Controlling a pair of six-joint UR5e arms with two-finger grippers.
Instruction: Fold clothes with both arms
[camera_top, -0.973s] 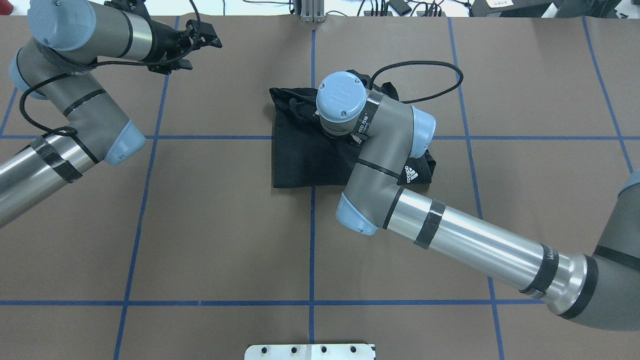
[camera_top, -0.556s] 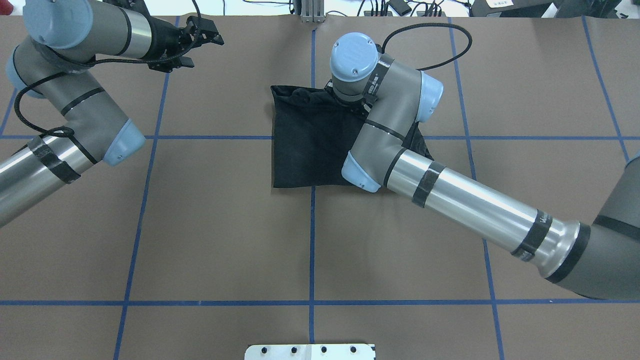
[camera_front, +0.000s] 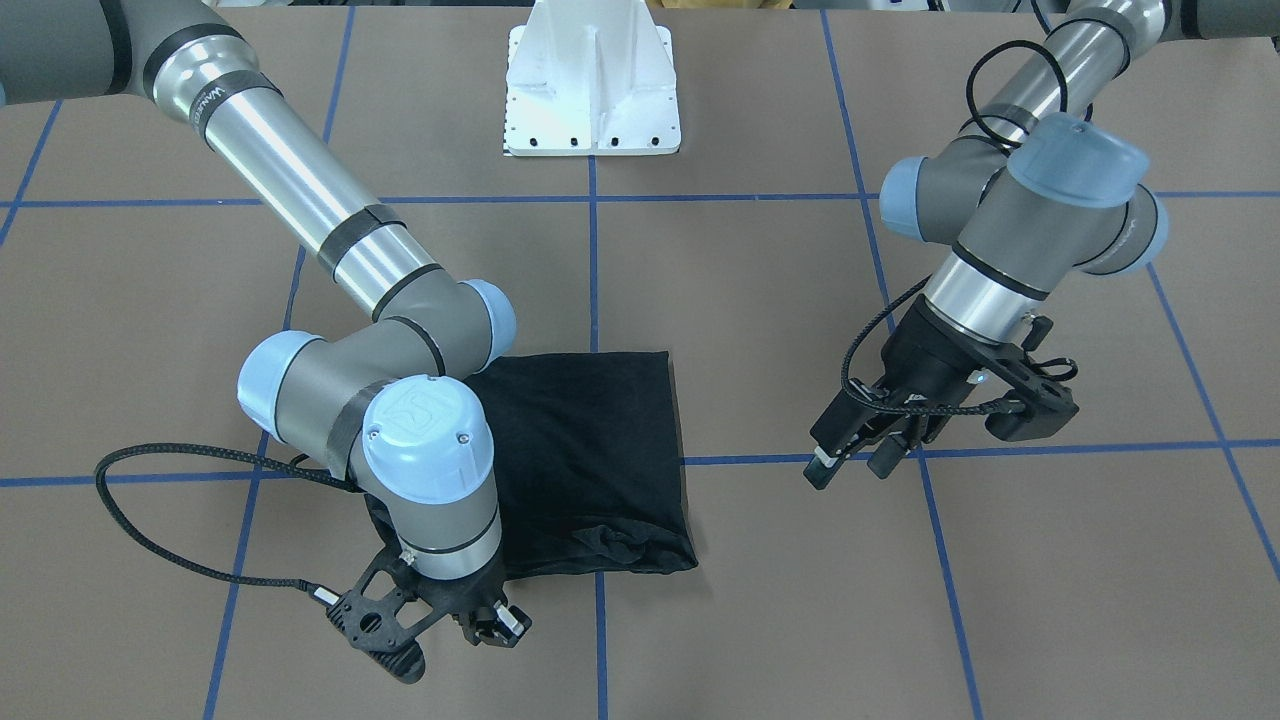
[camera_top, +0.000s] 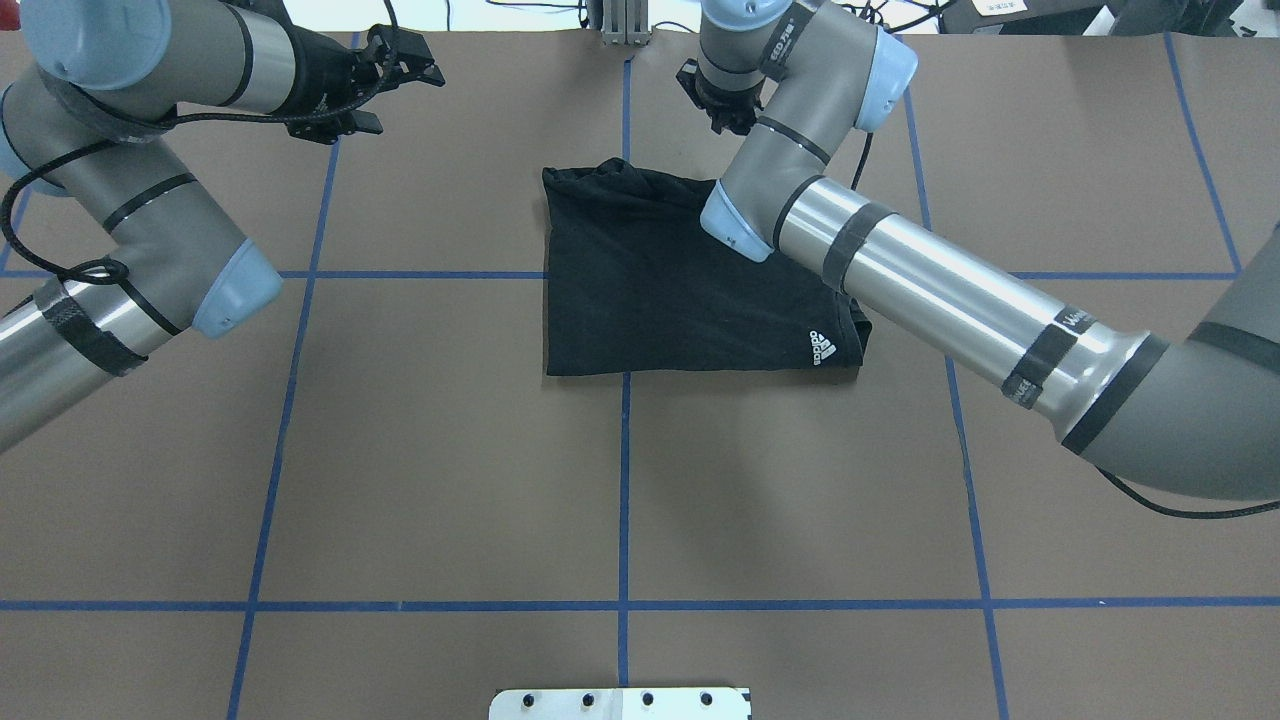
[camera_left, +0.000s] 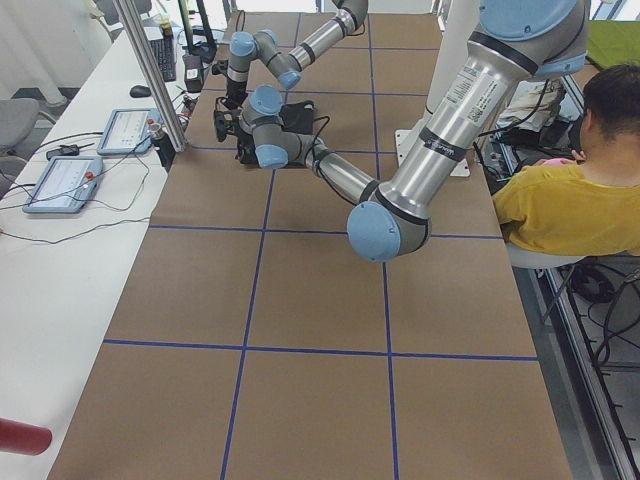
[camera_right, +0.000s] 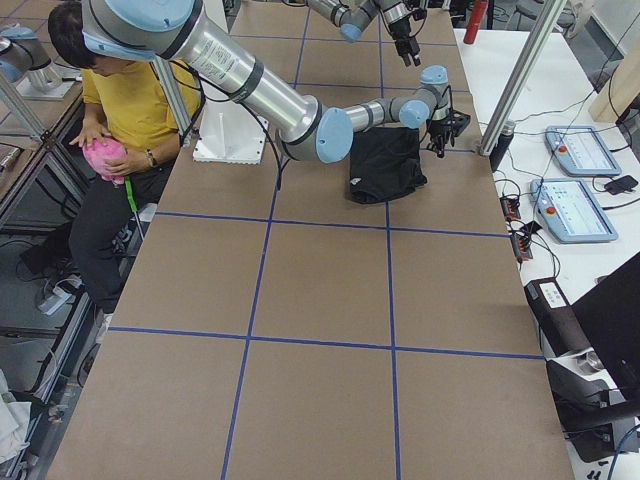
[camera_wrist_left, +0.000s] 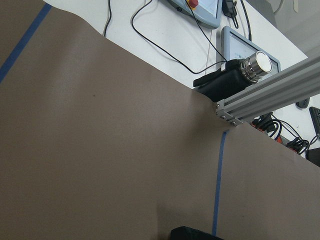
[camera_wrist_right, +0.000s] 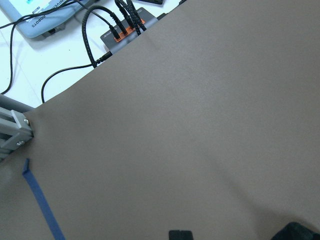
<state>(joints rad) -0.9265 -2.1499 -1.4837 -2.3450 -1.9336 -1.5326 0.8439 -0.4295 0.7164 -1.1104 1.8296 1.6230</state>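
The black T-shirt (camera_top: 660, 290) lies folded into a rough rectangle at the table's middle, its white three-stripe logo (camera_top: 822, 348) on the near right corner and its far edge bunched (camera_front: 610, 545). My right gripper (camera_top: 722, 112) hangs just past the shirt's far edge, off the cloth; in the front-facing view (camera_front: 488, 624) it looks shut and empty. My left gripper (camera_front: 850, 465) hovers open and empty above the table, well to the shirt's left, and also shows in the overhead view (camera_top: 410, 65). The graphic is visible.
The white pedestal base (camera_front: 590, 90) stands at the near edge. An aluminium post (camera_top: 620, 25) and cables line the far edge. Blue tape lines (camera_top: 624, 480) grid the brown table. A seated operator (camera_left: 570, 190) is beside the table.
My right arm has lifted off the shirt and swung towards the far edge, uncovering the folded shirt and its logo. My left arm has barely shifted.
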